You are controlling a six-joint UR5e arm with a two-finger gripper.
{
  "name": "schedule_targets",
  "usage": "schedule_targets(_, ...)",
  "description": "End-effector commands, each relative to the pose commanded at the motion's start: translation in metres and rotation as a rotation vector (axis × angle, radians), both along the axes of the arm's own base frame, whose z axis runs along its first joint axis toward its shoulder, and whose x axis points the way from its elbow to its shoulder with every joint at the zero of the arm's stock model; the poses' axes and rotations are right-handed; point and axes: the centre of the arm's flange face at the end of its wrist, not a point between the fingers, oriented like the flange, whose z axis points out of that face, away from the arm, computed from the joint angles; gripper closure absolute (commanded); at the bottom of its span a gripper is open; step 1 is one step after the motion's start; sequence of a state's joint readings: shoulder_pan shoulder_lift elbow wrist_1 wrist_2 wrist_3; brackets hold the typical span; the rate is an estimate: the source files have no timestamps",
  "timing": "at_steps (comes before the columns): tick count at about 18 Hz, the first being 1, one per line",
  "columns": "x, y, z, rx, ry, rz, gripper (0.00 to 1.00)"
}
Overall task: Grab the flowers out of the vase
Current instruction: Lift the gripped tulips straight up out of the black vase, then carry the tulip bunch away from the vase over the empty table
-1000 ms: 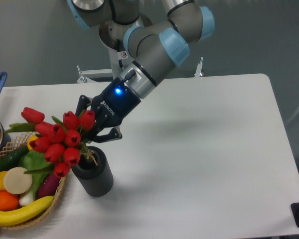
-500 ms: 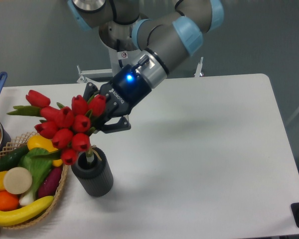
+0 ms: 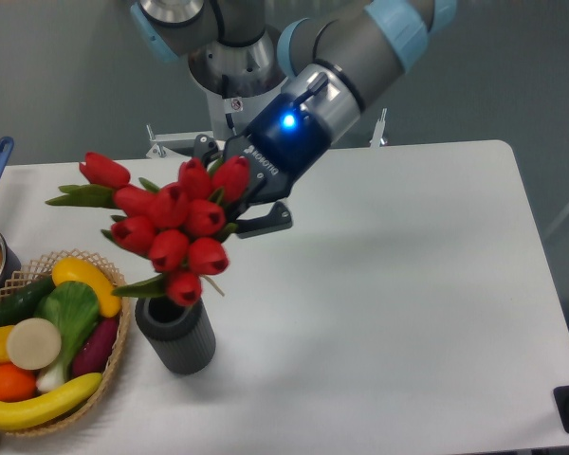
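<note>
Gripper [image 3: 239, 204] clenched on flowers [image 3: 175, 227], fingertips hidden behind buds; vase [image 3: 177, 339] below

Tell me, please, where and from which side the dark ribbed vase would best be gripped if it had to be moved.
Grip the vase across its ribbed wall near mid-height, coming from its right, table-centre side. It stands upright and cylindrical; the basket crowds its left, and the flowers held by the gripper hang over its mouth.

White "ROBOTIQ" lettering on black gripper [image 3: 235, 203] body, partly legible; small sticker on arm base [image 3: 234, 104] unreadable.
</note>
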State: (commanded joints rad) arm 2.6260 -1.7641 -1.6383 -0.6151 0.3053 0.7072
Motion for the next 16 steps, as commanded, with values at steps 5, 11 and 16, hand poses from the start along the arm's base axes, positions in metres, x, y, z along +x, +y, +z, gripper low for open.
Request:
schedule_targets(5,-0.042,-0.033,-0.003,-0.017,0.023,0.098,1.00)
schedule_targets(11,-0.086,-0.043,-0.025,-0.274,0.255,0.324,1.00)
schedule_targets(16,-0.105,-0.059,-0.055,-0.442,0.287,0.403,1.00)
